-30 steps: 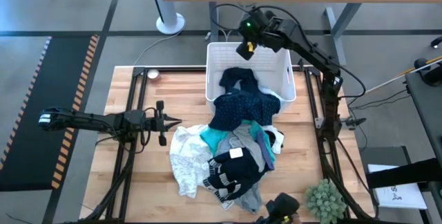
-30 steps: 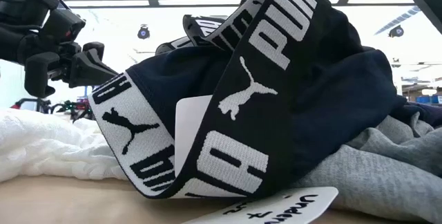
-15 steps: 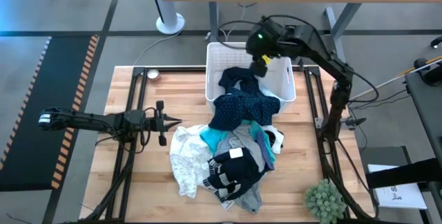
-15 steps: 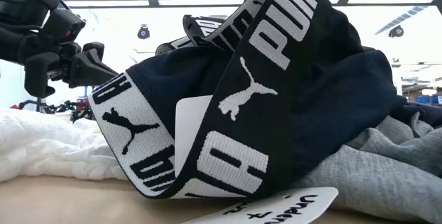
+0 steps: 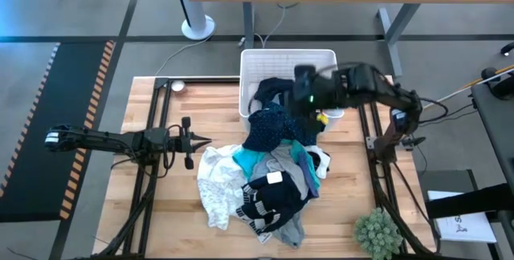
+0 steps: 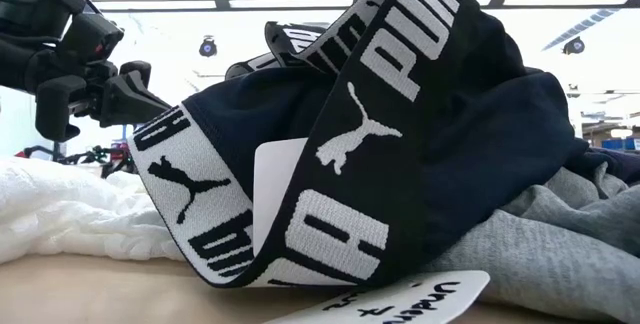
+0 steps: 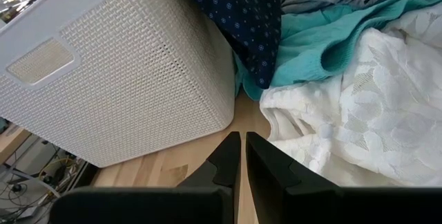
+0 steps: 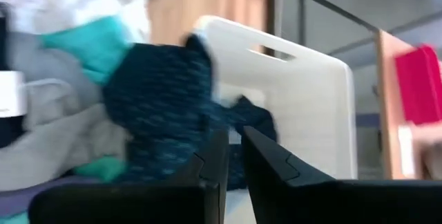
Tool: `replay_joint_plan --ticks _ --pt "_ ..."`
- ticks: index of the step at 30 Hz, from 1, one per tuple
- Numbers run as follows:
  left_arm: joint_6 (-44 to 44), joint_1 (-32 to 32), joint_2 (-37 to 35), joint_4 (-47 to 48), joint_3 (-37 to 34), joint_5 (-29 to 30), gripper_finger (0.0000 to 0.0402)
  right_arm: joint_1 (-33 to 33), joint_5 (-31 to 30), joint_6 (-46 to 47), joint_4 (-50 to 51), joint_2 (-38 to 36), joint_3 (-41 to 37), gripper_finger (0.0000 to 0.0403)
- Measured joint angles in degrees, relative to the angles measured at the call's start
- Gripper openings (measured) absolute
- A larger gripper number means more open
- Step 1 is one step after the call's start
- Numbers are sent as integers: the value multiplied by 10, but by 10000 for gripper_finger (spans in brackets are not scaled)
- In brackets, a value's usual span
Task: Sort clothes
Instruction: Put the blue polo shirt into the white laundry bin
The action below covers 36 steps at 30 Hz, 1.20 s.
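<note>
Several clothes (image 5: 277, 160) piled, right fingers (image 5: 309, 98) above

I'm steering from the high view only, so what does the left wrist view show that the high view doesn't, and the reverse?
Only the left wrist view: the white bin's woven side wall close up, and the left tool with its fingers together, pointing at the gap between bin and white lacy garment.

Only the high view: the right tool over the bin's front edge, the black striped garment, and the whole table.

Both: the navy patterned garment draped over the bin's rim, and the turquoise garment.
</note>
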<state>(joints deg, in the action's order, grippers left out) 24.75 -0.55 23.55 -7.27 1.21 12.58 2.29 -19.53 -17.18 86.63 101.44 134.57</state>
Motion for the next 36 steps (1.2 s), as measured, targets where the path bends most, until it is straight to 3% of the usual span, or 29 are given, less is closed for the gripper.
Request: replay_joint_plan --ticks 7,12,21,25,36 --pt "0 0 0 0 0 0 11 93 -85 38 3 32 -12 57" --pt "0 0 0 0 0 0 11 125 -90 67 3 55 -52 105" --pt "0 0 0 0 0 0 11 149 -92 92 -55 59 -218 193" --pt "0 0 0 0 0 0 11 159 -128 83 -94 59 -289 221" --pt "0 0 0 0 0 0 11 169 -172 8 -227 59 -427 264"
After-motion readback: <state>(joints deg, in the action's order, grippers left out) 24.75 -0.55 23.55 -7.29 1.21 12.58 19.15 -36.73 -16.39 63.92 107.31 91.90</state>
